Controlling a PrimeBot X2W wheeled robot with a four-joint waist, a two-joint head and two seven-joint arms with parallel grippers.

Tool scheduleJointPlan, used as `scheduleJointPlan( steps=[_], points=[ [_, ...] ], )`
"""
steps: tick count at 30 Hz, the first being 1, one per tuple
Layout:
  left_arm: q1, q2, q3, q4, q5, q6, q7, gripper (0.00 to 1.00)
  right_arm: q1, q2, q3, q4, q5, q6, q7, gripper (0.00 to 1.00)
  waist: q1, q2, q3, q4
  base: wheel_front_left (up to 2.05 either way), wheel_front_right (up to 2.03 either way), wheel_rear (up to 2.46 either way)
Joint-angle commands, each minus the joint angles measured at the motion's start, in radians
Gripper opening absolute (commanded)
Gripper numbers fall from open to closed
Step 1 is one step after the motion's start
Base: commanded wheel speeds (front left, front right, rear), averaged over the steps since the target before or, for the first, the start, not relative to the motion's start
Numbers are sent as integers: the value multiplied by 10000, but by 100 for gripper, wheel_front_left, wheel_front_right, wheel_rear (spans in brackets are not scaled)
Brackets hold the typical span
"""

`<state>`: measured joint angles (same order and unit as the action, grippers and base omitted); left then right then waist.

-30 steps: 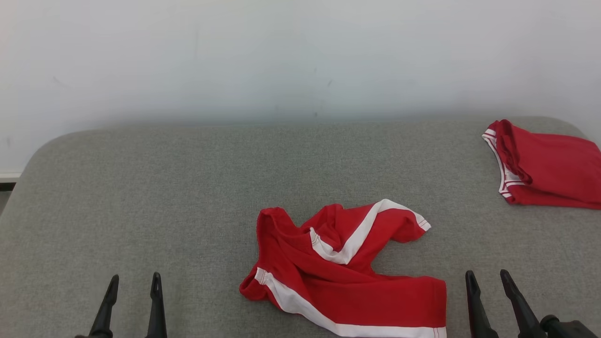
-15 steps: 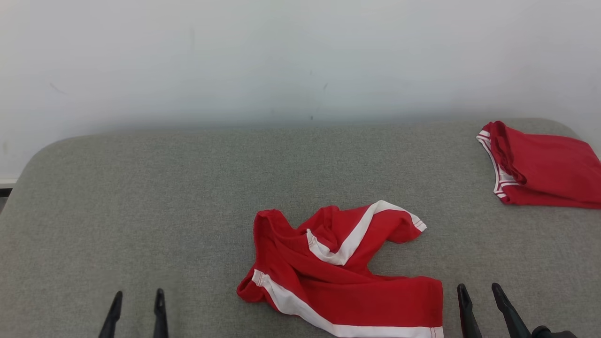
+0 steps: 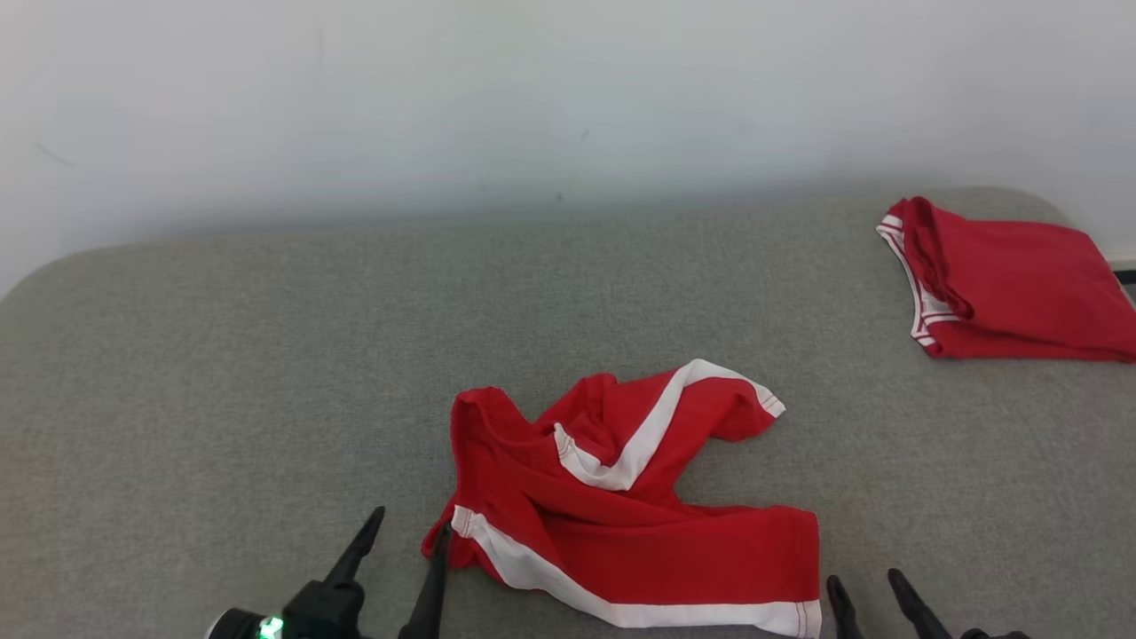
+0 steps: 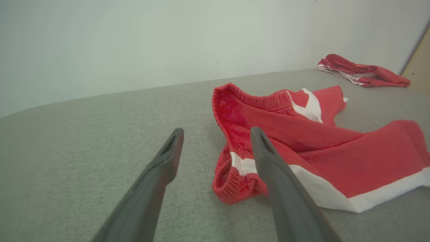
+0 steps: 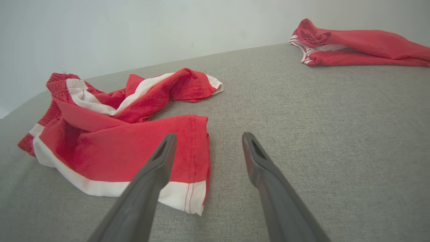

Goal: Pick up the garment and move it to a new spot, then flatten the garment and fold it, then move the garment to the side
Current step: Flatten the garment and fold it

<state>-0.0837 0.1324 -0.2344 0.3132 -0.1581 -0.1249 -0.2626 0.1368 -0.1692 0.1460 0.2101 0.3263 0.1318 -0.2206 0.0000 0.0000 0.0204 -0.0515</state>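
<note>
Head view: crumpled red garment (image 3: 612, 506) lies on worktop (image 3: 222, 355), centre. Left pincer (image 3: 410, 522) wide open, empty, at garment's 8 o'clock, 1 finger (image 3: 433, 577) just beside waistband corner. Right pincer (image 3: 863, 581) wide open, empty, at garment's 4 o'clock, near hem.

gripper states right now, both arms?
Left gripper: open, holding nothing, one finger at the corner of the red shorts.
Right gripper: open, holding nothing, by the hem of the red shorts.

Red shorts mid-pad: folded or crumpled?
Crumpled, not folded. The shorts lie bunched, with one leg twisted up past the waistband and the white stripe kinked. The other red garment at the far right lies folded.
</note>
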Motion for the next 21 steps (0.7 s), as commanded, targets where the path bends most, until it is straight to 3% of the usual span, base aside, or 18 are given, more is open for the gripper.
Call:
scheduleJointPlan(
  steps=[1,7,21],
  points=[
    [-284,130,-197,327,-62,-51,-28,100,-137,-26,163,127,89,-27,-77,100,0,0,246,-229,0,0,0],
    [-1139,523,-1345,1528,-610,-43,-28,100,-578,37,836,864,284,-27,-231,100,0,0,611,-563,0,0,0],
    [-2318,1012,-2643,2957,-1443,-47,-28,100,-1567,-61,1892,2299,732,-27,-438,100,0,0,885,-692,0,0,0]
  ],
)
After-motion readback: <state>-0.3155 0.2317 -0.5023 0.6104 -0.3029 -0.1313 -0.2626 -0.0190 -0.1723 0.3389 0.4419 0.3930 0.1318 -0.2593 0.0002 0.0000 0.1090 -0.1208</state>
